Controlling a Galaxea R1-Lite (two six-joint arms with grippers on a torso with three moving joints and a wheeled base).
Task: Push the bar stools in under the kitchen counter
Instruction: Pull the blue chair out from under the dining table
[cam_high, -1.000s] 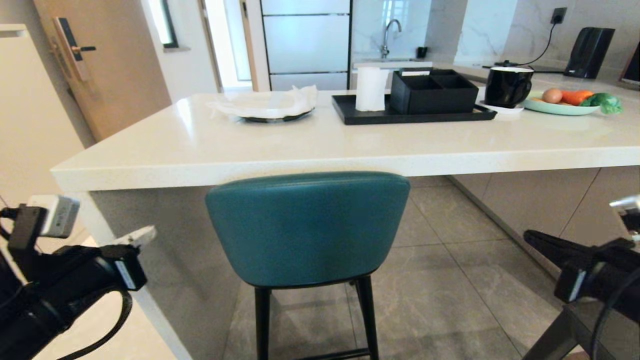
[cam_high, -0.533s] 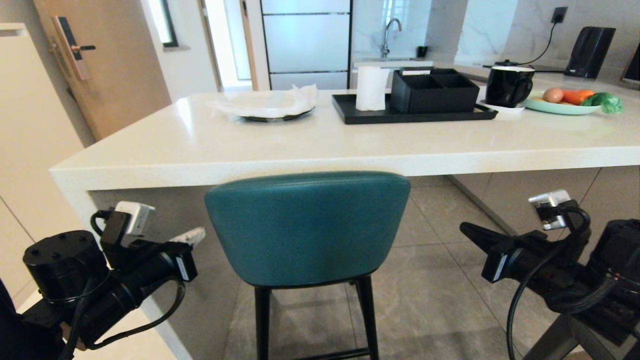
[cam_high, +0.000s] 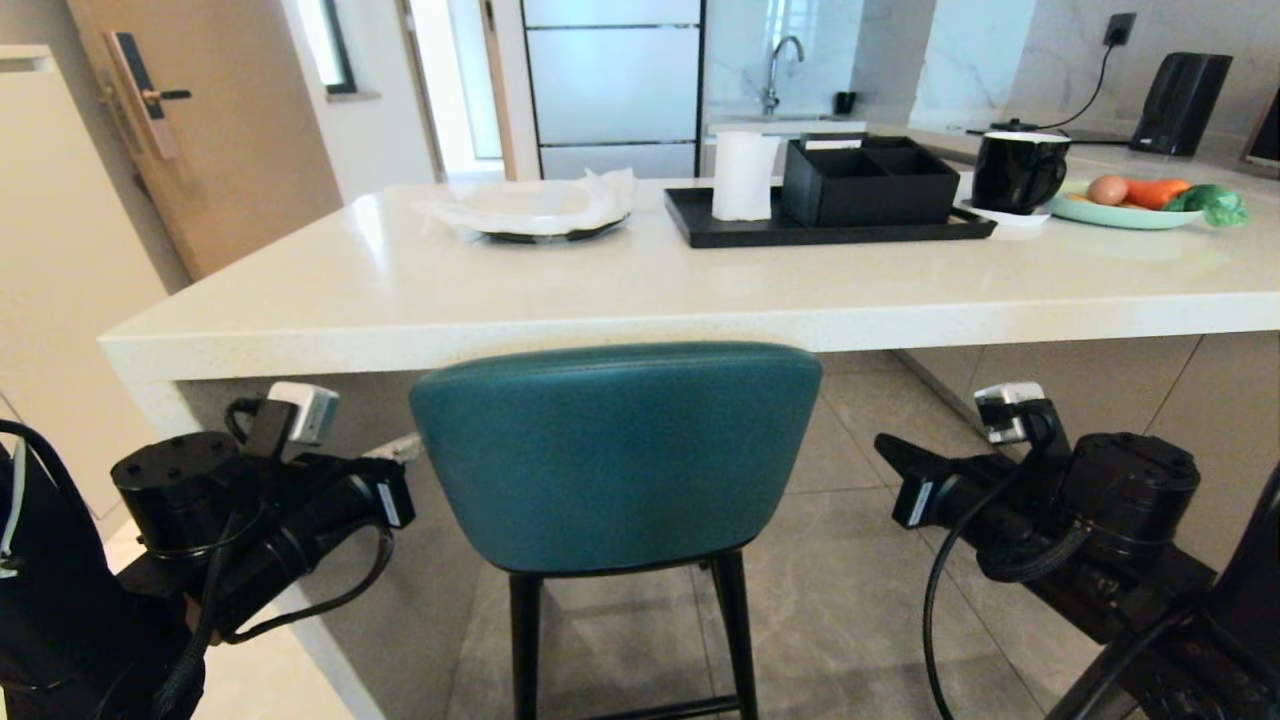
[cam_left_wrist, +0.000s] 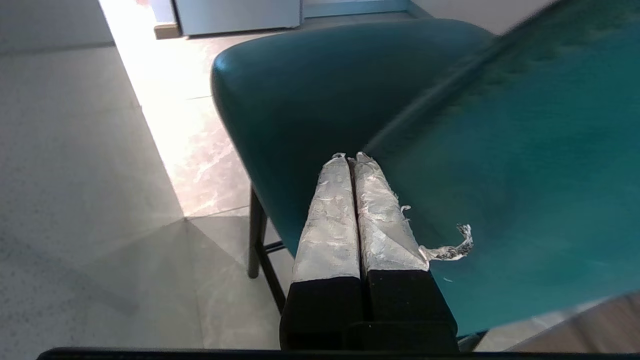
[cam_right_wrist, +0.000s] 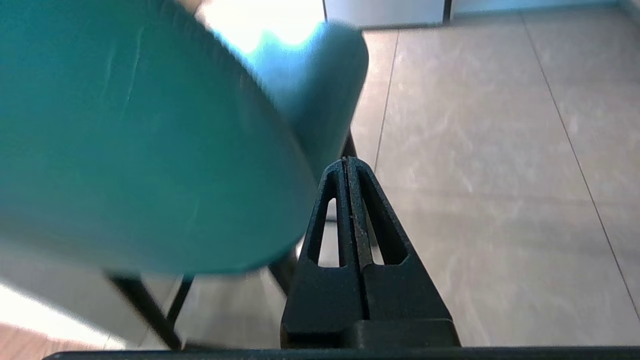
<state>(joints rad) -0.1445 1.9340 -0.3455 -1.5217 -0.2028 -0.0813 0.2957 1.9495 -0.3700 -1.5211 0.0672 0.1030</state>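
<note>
both closed claws, left claw (cam_high: 405, 448) and right claw (cam_high: 885, 447), are closing in beside the teal leather curved-back stool (cam_high: 615, 455) (seemingly untouched), standing near the white stone desk (cam_high: 620, 290).

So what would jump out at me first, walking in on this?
The teal stool, dead centre, with its rounded back right at the edge of the white kitchen counter. Either side of that back is a black robot arm: the left gripper and the right gripper, jaws shut. On the counter sits a black tray.
</note>
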